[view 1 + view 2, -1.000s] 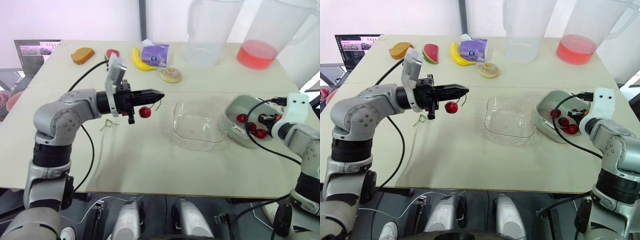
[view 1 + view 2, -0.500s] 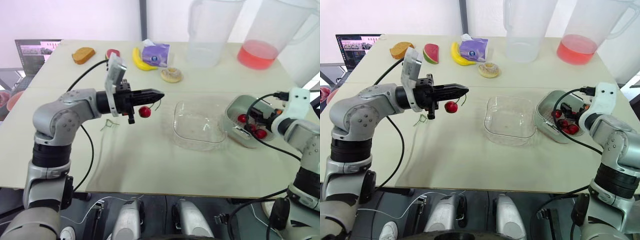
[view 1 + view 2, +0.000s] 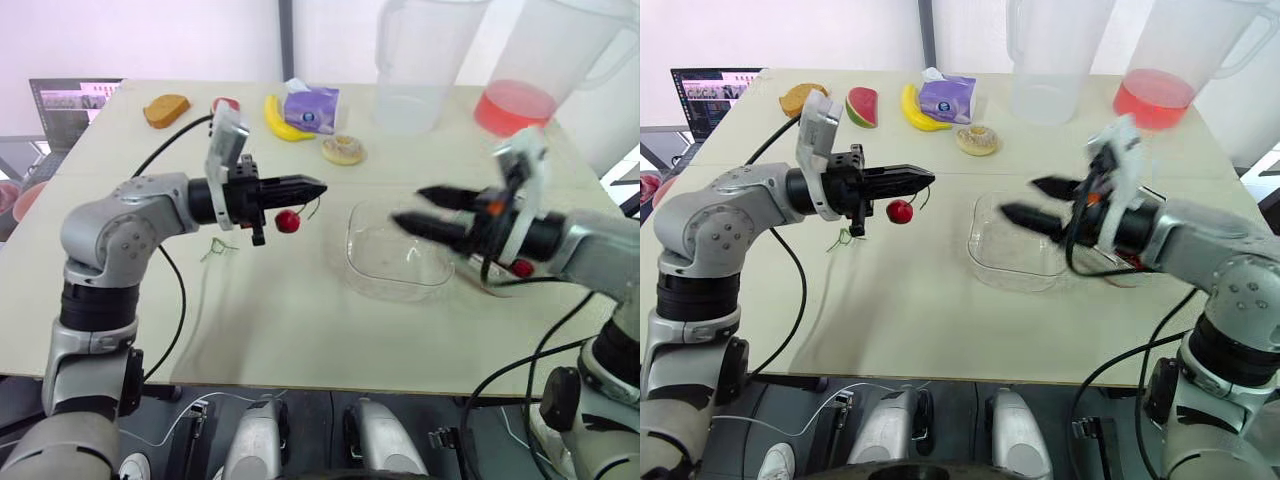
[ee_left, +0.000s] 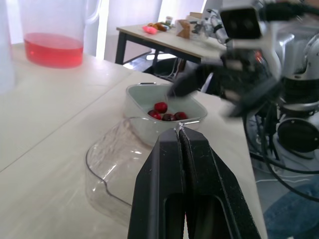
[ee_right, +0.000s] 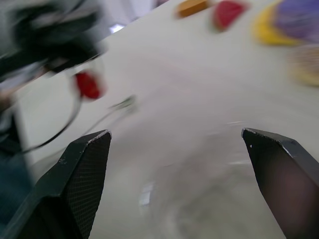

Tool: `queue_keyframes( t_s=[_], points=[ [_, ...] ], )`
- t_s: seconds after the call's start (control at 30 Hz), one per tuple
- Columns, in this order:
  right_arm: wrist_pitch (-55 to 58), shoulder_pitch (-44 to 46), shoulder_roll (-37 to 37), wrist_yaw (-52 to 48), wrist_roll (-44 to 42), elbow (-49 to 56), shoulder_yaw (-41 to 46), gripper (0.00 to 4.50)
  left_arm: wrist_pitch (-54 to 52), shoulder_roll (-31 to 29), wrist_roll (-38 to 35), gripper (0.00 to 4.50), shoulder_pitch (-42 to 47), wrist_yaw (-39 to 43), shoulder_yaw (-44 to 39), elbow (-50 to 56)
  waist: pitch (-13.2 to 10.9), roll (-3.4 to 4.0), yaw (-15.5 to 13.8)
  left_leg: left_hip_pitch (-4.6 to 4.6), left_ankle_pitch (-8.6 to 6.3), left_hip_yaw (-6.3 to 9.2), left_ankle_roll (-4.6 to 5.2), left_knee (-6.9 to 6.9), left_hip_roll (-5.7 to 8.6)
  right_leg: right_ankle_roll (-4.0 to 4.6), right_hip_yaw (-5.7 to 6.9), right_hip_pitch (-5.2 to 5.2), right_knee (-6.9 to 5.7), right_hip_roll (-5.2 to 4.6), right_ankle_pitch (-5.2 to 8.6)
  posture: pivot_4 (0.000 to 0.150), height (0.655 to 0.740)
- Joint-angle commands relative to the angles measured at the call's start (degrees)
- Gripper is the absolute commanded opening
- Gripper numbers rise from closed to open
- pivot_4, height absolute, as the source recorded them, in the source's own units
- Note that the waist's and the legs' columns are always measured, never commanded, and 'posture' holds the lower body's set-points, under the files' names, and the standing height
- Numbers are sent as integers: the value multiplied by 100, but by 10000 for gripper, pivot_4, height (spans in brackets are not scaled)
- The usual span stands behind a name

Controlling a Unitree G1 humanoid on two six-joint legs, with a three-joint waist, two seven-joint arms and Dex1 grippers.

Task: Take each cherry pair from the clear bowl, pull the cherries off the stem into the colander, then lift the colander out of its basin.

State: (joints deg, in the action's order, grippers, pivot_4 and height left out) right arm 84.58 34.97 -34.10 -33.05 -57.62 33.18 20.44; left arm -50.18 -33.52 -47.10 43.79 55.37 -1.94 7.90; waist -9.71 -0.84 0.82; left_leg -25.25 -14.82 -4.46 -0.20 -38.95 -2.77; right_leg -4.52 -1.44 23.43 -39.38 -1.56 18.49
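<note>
Cherry (image 3: 288, 221), single: small, light, bruisable, we judge. Hangs from our left gripper (image 3: 316, 188), clamped on its stem (image 3: 924, 200), near the clear bowl (image 3: 372, 283). Right gripper (image 3: 408, 206) wide apart, empty; take the fruit itself, gently.

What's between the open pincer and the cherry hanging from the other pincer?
Only the edge of the clear bowl and bare table, in the left eye view. The right pincer hovers over that bowl; the cherry hangs from the left pincer.

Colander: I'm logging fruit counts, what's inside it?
Red cherries, at least three, lie in the colander in the left wrist view. Anything lower down is covered by its near wall and the left pincer.
</note>
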Motion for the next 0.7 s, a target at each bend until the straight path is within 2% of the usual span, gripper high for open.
queue_keyframes(
  t_s=[0.03, 0.33, 0.7],
  points=[
    [-263, 262, 317, 23, -159, 14, -662, 44727, 36, -17, -228, 0, 169, 198, -194, 99, 0, 0, 14, 0, 0, 1, 0, -1, -1, 0, 0, 0, 0, 1, 0, 1500, 7400],
    [-1152, 954, 999, 233, 566, -953, -1896, 44727, 34, 48, -243, 0, 143, 308, -131, 106, 0, 0, -11, -3, 0, 1, 0, -2, 3, 0, 3, 4, 0, 0, 0, 1500, 7400],
    [-1494, 1213, 1346, 270, 725, -1318, -2221, 44727, 23, 209, -248, 0, 166, 242, -105, 154, 0, 0, 3, -4, -1, 1, 1, -5, 0, 0, 4, 4, -2, -3, 0, 1500, 7400]
  ],
)
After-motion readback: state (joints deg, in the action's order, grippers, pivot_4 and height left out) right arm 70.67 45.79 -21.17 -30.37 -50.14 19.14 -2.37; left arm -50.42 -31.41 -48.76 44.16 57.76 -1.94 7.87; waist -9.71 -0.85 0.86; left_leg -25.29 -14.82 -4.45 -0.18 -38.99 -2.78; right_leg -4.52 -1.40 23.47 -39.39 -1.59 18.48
